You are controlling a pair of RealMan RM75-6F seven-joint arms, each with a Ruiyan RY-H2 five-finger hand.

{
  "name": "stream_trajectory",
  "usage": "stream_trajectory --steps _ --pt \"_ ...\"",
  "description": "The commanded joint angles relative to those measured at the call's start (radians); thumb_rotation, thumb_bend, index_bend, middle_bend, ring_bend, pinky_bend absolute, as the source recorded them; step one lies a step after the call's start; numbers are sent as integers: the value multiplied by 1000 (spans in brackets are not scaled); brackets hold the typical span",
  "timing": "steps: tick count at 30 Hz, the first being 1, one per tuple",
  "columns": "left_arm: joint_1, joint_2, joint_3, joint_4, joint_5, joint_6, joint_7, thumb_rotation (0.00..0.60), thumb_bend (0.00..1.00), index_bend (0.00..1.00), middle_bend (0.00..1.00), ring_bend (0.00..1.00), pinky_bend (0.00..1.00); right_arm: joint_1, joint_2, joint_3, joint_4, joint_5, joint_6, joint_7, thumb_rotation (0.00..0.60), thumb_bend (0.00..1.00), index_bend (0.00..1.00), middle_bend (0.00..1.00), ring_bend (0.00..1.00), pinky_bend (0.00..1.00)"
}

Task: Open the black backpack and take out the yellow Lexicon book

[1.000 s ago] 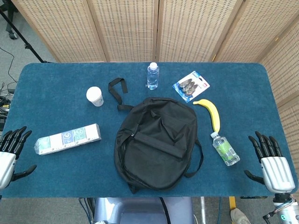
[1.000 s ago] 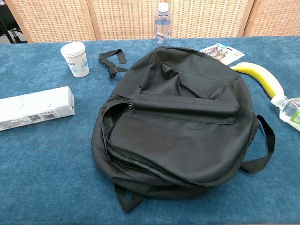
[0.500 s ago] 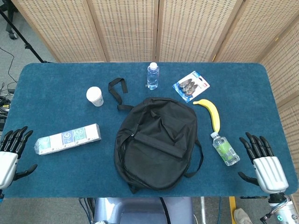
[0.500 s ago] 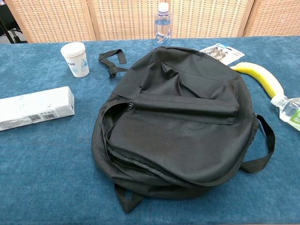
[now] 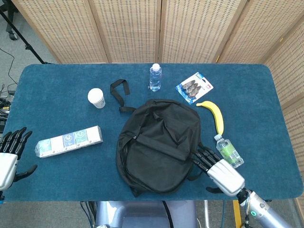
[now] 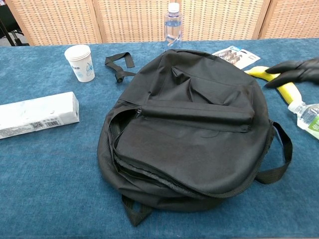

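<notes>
My right hand point(image 5: 216, 166) hovers spread, empty, at the black backpack's point(image 5: 159, 142) lower-right edge; left hand point(image 5: 10, 154) open at far left.

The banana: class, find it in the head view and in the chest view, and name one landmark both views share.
Head view: the banana lies right of centre, just right of the black backpack.
Chest view: the banana is at the right edge, partly behind the right hand.
Shared landmark: the green-labelled bottle lying at the banana's near end.
</notes>
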Motion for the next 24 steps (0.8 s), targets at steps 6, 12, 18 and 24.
stream_trajectory --steps 6,12,18,24 --pt "1 17 -4 3 -9 2 -36 600 179 0 0 0 0 103 -199 15 -3 50 -161 -103 600 24 190 6 0 0" --pt "6 29 -8 5 -12 15 -65 600 179 0 0 0 0 139 -290 46 56 78 -170 -147 600 266 245 66 0 1" --pt "5 31 -9 8 -15 11 -70 600 179 0 0 0 0 158 -340 56 104 100 -169 -188 600 325 297 155 27 168" --pt "6 31 -11 8 -19 12 -71 600 179 0 0 0 0 170 -371 57 137 115 -154 -178 600 398 436 356 239 414"
